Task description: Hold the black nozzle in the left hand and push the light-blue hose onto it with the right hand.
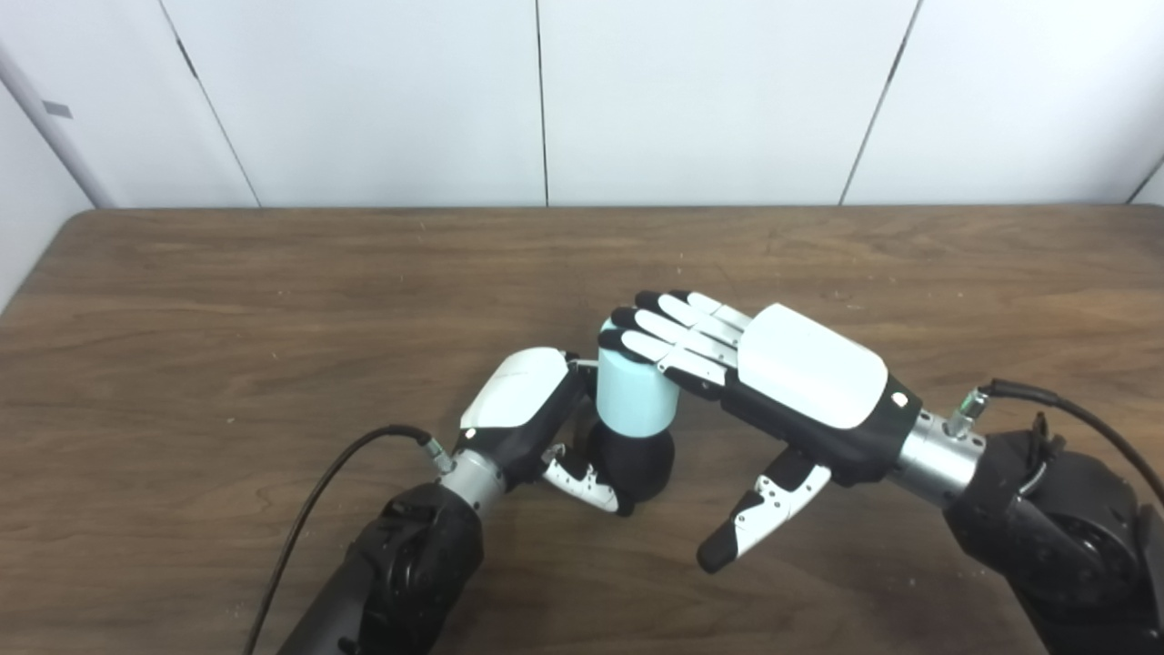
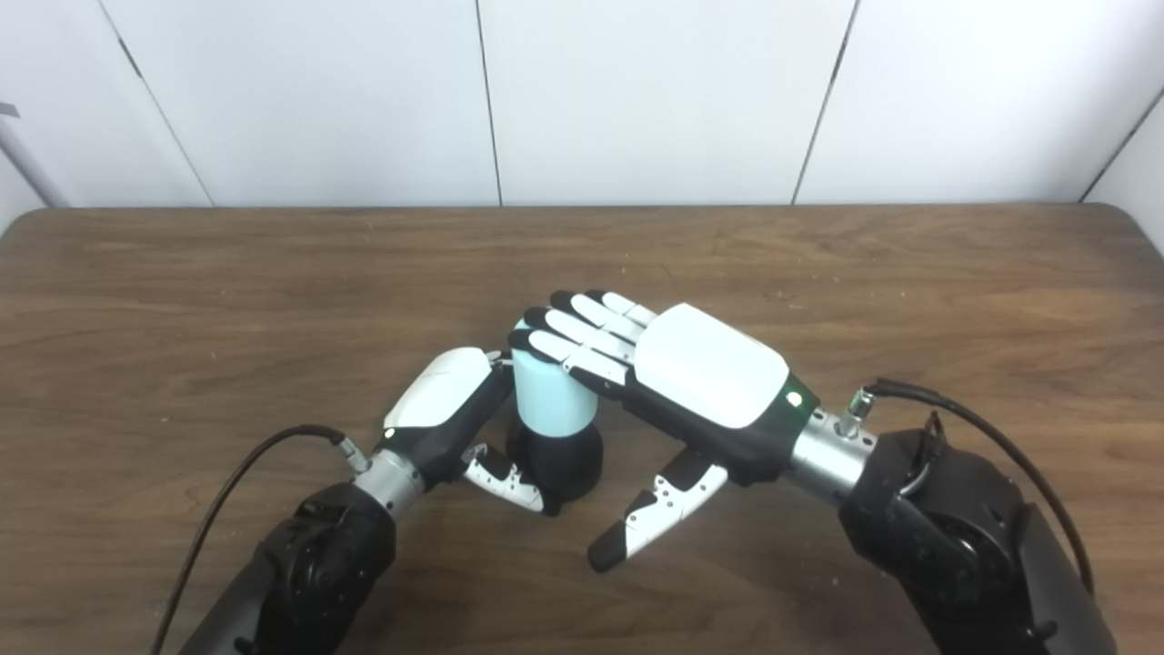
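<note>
Standing upright near the middle of the table [image 1: 182,291]: black nozzle [image 1: 637,464] with light-blue hose [image 1: 634,393] sitting on top of it. Wrapping around the nozzle from the left, left hand [image 1: 523,409], thumb curling across the nozzle's front. Lying flat on the hose's top end, fingers [image 1: 668,338] of the right hand [image 1: 800,382], stretched out straight and gripping nothing, thumb hanging down apart.

Bare table [image 1: 273,291] all round, left robot hand [image 1: 523,409] and right robot hand [image 1: 791,382] flanking hose [image 1: 632,396]
</note>
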You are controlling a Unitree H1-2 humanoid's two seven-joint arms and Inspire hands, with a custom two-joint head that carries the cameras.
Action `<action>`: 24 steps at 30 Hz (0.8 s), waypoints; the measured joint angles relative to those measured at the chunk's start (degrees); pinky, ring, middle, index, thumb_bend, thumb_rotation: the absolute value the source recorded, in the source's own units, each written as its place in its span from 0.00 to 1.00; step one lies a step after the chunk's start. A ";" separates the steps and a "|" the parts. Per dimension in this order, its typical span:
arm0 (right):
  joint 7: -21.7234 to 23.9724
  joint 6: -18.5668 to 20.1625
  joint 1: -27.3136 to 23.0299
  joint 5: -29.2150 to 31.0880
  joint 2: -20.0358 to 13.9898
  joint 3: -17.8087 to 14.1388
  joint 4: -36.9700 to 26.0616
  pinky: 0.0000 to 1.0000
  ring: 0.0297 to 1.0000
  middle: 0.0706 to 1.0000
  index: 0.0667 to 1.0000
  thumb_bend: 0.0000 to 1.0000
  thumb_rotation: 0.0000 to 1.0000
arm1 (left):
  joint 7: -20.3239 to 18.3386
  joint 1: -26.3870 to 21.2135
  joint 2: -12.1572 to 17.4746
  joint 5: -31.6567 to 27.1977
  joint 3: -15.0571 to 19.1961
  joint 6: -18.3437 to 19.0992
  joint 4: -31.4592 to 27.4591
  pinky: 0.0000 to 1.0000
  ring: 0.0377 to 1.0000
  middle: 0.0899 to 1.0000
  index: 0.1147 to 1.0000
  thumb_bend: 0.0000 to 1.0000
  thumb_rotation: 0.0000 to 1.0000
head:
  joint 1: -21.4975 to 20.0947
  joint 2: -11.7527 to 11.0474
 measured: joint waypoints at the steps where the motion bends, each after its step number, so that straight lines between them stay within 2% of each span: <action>1: -0.11 -0.08 0.00 0.00 0.00 0.03 0.07 1.00 1.00 0.98 0.97 0.72 1.00 | 0.00 -0.01 0.02 0.00 0.00 0.00 0.00 0.90 0.64 0.48 0.40 0.52 0.00 | 0.00 0.00; 24: -1.81 -0.19 0.45 -0.71 -0.08 0.98 0.27 1.00 1.00 0.98 0.97 0.72 1.00 | -0.04 -0.17 0.27 0.16 -0.16 -0.02 0.00 0.90 0.64 0.48 0.40 0.52 0.00 | 0.00 0.44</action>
